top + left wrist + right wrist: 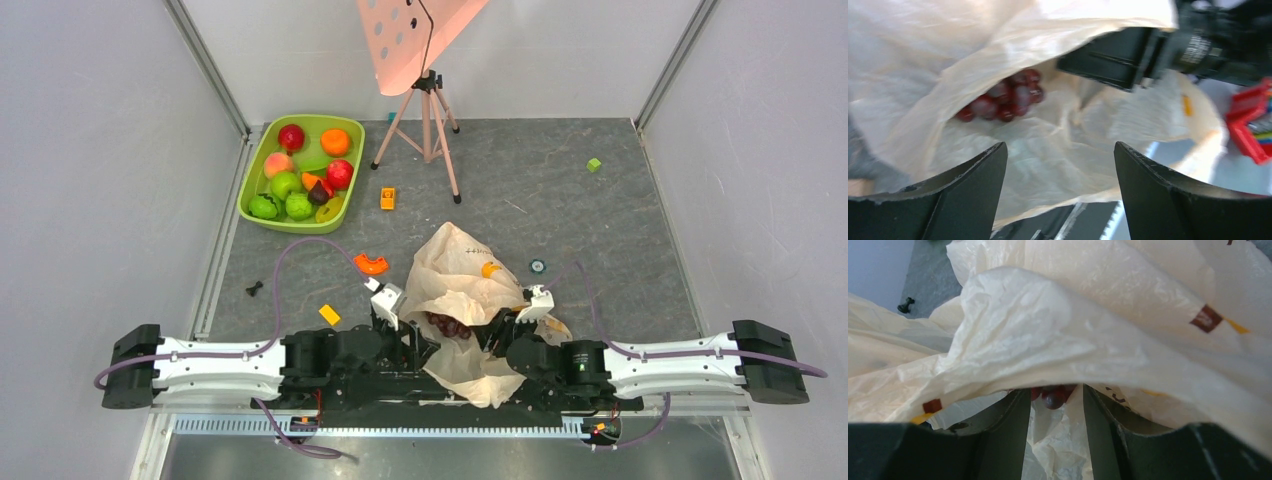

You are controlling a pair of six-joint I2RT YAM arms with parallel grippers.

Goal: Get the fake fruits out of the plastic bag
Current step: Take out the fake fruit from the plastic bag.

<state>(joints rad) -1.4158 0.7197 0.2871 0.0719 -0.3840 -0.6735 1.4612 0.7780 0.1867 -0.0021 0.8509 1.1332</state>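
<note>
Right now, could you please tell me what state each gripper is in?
Left gripper: open, empty, facing the plastic bag.
Right gripper: partly open under a bag fold, nothing visibly pinched.

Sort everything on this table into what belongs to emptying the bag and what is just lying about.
Job: crinkly translucent peach plastic bag; dark red plastic grape bunch inside it; glossy toy fruits in the rigid lime-green tub.
Lying about: flat orange arc-shaped piece; small yellow block; small green block; small yellow-orange toy; tripod stand.
</note>
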